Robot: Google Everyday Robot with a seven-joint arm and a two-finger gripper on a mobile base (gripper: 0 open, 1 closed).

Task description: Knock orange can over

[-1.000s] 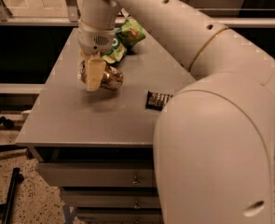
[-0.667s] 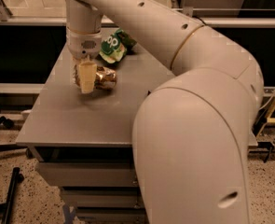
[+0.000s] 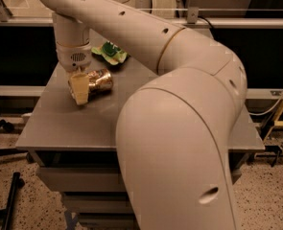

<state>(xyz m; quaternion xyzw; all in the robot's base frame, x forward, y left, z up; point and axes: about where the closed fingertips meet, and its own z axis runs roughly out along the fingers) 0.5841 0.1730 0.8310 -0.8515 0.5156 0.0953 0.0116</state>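
Note:
The orange can (image 3: 100, 80) is on the grey table (image 3: 59, 123), left of the middle. It looks tipped onto its side, with its shiny end pointing right. My gripper (image 3: 79, 88) hangs down from the wrist right at the can's left side, touching or nearly touching it, low over the tabletop. The can's left part is hidden behind the gripper.
A green snack bag (image 3: 111, 52) lies at the back of the table, just behind the can. My large cream arm (image 3: 179, 128) covers the table's right half and whatever lies there. Drawers sit below the tabletop, and a black rod (image 3: 9, 200) lies on the speckled floor.
The gripper and the can have shifted left across the table. The arm has swung further across the view and now hides the dark candy bar seen one second ago.

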